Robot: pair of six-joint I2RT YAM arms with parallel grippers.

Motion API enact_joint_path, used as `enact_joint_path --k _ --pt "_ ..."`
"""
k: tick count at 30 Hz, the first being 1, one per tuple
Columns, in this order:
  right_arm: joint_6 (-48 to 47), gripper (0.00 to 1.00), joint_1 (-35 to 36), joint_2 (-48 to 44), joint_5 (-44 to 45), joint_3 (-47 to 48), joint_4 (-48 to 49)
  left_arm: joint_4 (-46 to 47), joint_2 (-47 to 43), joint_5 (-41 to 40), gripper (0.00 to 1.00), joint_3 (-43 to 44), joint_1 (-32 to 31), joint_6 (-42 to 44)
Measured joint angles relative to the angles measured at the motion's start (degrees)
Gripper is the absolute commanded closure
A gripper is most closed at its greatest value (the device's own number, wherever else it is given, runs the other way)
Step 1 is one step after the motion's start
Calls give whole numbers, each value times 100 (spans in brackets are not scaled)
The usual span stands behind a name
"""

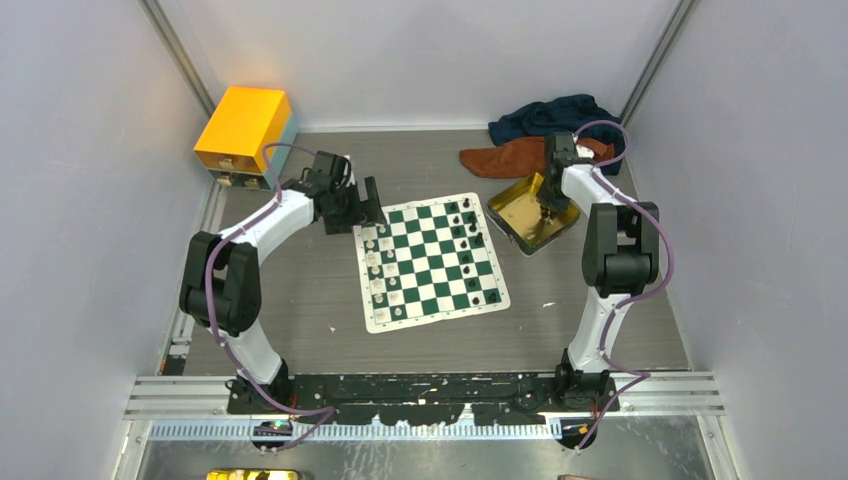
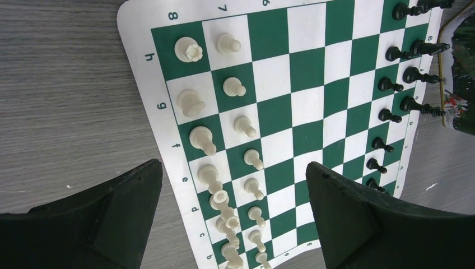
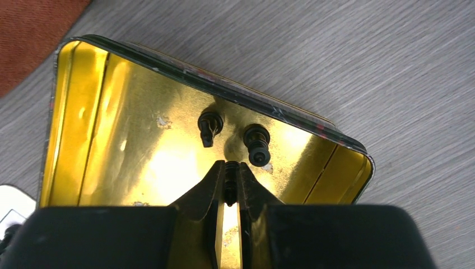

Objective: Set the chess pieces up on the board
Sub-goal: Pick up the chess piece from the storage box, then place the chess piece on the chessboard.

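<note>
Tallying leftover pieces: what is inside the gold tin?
Two loose black pieces sit in the gold tin; a third dark piece is pinched between the fingers of the right gripper. That gripper covers the tin's near floor.

Bolted side by side at bottom centre of the top view. Reaching from lower left up toward mid-frame with the left arm [image 1: 265,225], elbow pushed out leftward; left gripper [image 1: 368,205] tilted downward, fingers [image 2: 112,218] spread wide apart. Rising along the right side with the right arm [image 1: 612,250], wrist folded over at upper right; right gripper [image 3: 229,168] pointing down, pinched narrowly on a black chess piece [image 3: 229,189].
</note>
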Motion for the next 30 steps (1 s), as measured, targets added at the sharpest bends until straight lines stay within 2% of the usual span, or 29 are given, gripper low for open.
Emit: enact_joint_path --k 15,23,30 --pt "-50 99 247 -654 -153 181 -328 -2 -4 -2 0 0 0 2" --pt "-184 99 970 -1296 -157 136 -638 0 -68 -2 0 0 0 2" --pt "-192 99 1657 -2122 -157 -431 -809 4 -79 0 0 0 0 -7"
